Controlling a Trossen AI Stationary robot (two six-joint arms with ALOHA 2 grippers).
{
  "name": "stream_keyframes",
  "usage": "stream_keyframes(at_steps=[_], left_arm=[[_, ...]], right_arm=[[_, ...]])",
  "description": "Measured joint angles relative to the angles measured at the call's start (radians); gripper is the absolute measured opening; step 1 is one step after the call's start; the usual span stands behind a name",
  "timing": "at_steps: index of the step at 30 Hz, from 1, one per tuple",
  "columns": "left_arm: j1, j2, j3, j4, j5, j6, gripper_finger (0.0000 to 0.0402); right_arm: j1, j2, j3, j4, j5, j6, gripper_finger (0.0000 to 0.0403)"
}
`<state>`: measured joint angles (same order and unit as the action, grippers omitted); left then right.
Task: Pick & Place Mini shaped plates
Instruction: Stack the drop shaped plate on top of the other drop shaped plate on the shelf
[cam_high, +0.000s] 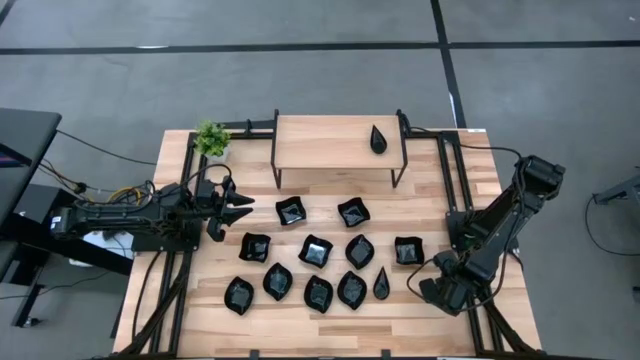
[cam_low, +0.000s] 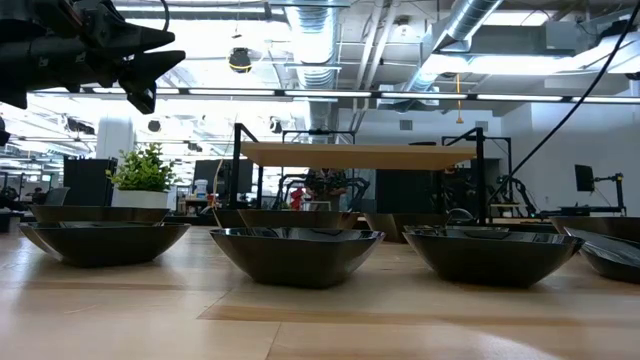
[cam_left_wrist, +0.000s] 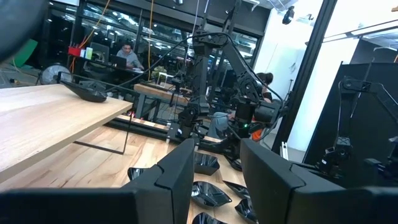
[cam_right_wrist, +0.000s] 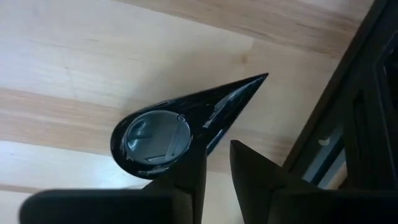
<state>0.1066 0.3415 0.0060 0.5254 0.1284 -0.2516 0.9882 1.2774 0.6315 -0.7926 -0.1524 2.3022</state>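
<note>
Left pincer (cam_high: 240, 207) hangs above the desk (cam_high: 430, 320) at its left side, just left of the plate group, fingers parted with a clear gap, nothing between them. Small green plant (cam_high: 211, 138) sits at the far left corner, beside the raised wooden shelf (cam_high: 320, 143). One teardrop plate (cam_high: 378, 139) lies on that shelf near its right end; it looks empty. On the desk below, the mini shaped plates (cam_high: 314, 250) are spread in three loose rows: two wavy squares in the far row, four mixed square and leaf shapes in the middle row, and in the near row four leaf-shaped dishes plus a narrow teardrop plate on the desk (cam_high: 382, 284) at the right end. All are glossy black and none shows anything inside. In the low view the near dishes (cam_low: 297, 253) sit upright and level, apart from one another. Right pincer (cam_high: 428, 288) is low at the near right of the desk, just right of that near-row teardrop. Its wrist view shows the teardrop dish (cam_right_wrist: 180, 134) lying flat on the wood just past the fingers (cam_right_wrist: 255, 165), which stand slightly apart and hold nothing.
</note>
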Motion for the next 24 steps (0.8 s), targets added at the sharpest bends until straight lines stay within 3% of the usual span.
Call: stream_keyframes(at_steps=[24], left_arm=[[0.0,0.0,0.0,0.008,0.0,0.0,0.0132]], right_arm=[[-0.002,0.0,-0.043,0.042,0.026,-0.008,0.0066]])
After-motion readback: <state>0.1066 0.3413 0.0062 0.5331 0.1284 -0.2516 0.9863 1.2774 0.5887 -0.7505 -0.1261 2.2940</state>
